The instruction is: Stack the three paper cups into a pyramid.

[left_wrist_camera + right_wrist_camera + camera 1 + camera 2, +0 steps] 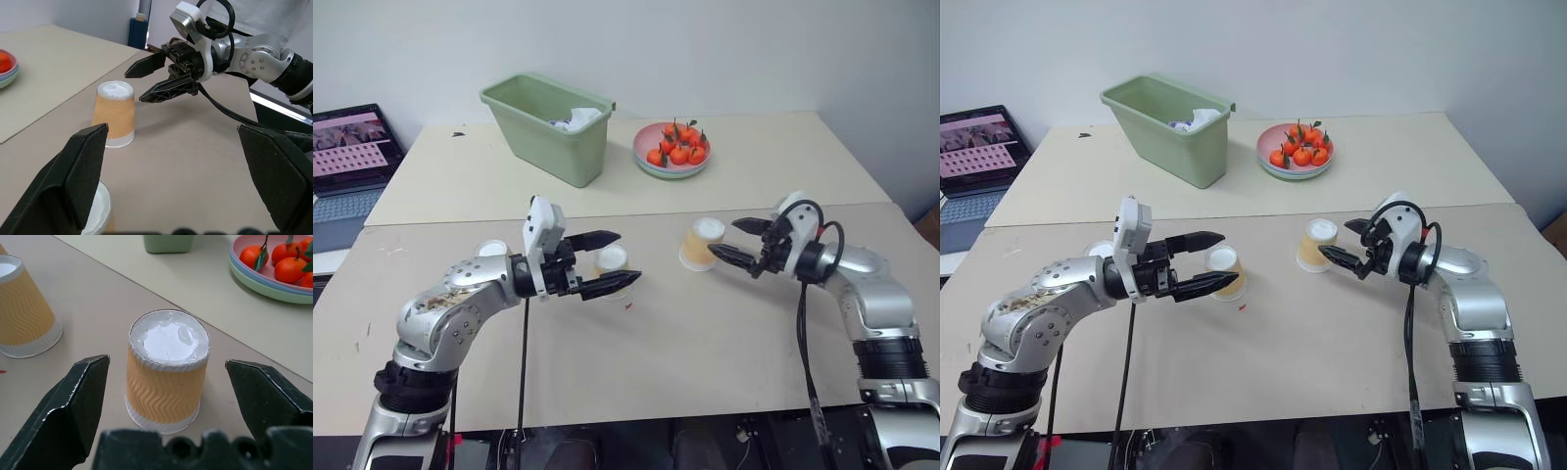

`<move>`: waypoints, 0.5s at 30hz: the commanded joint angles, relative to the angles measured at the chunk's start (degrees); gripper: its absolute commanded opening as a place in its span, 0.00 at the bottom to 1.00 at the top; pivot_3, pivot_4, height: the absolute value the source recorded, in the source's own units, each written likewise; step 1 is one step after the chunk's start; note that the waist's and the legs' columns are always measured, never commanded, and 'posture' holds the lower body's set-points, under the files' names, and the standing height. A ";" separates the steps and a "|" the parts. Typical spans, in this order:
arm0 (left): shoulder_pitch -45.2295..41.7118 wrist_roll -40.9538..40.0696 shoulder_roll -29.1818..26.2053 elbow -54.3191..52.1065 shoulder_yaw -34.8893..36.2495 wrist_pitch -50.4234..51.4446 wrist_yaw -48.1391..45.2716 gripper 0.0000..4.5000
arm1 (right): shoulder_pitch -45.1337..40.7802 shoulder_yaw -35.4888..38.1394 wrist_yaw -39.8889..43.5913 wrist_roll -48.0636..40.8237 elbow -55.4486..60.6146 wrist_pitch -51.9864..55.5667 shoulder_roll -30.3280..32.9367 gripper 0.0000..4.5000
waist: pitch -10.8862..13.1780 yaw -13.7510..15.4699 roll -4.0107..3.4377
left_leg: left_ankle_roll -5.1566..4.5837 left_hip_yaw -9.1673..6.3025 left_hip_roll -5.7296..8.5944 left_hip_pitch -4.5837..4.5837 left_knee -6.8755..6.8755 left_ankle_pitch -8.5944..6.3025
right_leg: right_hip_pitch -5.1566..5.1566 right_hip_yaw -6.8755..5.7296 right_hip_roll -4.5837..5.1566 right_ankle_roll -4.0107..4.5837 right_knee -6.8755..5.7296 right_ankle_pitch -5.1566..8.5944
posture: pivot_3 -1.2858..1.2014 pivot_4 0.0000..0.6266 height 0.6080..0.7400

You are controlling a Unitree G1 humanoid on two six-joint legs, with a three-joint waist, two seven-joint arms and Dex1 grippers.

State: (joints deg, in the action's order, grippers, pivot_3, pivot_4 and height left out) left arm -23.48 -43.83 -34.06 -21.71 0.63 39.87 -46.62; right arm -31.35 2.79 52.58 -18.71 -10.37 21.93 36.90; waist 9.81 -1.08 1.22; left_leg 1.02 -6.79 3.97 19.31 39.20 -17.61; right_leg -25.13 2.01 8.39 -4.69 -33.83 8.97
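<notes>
Right wrist view puts one paper cup dead centre between my right gripper fingers, which stand wide apart and grasp nothing; the cup is upside down, white base up, wide rim on the table. In the left eye view that same cup sits just right of centre, with the right gripper's tips close beside it on the right.

A second cup stands left of centre, between the spread fingers of my left gripper, which is also released and holds nothing (I can't tell whether a finger is brushing it). The third cup shows at centre left, mostly hidden behind the left arm, only its white base peeking out.

All three cups stand with their long axis vertical, narrow end pointing up; nothing is stacked yet.

Risks as I judge them: these cups look light and thin, so a fingertip arriving off-centre could shove or tip one before the fingers close. Squeezing too hard could crush the wall, and the taper may let a cup slide downward out of the grip. Both arms work near the middle of the frame, so they could knock each other or the neighbouring cup. The green bin and the plate of oranges sit well apart at the upper centre, out of harm's way.
</notes>
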 commanded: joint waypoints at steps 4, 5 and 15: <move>1.82 -0.28 0.53 -4.16 3.13 -1.21 2.79 1.00 | -5.73 -1.58 2.29 1.55 -5.97 -4.93 -2.49 0.99 | 0.00 -0.46 0.00 | 0.00 0.02 -0.01 -0.01 0.00 0.00 | -0.01 0.03 -0.01 0.00 -0.03 0.00 | 0.52 0.24 0.90; 1.99 -0.48 0.60 -4.69 3.57 -1.07 3.45 1.00 | -6.45 -1.80 2.46 1.90 -7.46 -5.67 -2.91 0.99 | 0.00 -0.46 0.00 | 0.00 0.02 0.00 -0.01 0.00 0.00 | -0.01 0.04 -0.01 0.00 -0.03 0.00 | 0.52 0.24 0.90; 4.69 -2.95 2.14 -8.78 10.57 -0.09 12.93 1.00 | -14.37 -3.63 4.85 5.64 -22.01 -14.13 -7.51 0.88 | 0.00 -1.19 0.00 | 0.03 0.02 -0.01 -0.01 0.00 0.01 | -0.04 0.06 -0.01 0.00 -0.06 -0.01 | 0.52 0.24 0.90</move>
State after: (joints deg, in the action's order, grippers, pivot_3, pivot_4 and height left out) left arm -18.93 -45.25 -31.99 -27.91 8.45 40.05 -35.54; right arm -43.74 -1.46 56.70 -13.43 -31.57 10.59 29.52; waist 9.81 -2.27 1.22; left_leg 1.06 -6.77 3.98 19.31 39.20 -17.59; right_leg -25.17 2.08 8.38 -4.69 -33.89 8.96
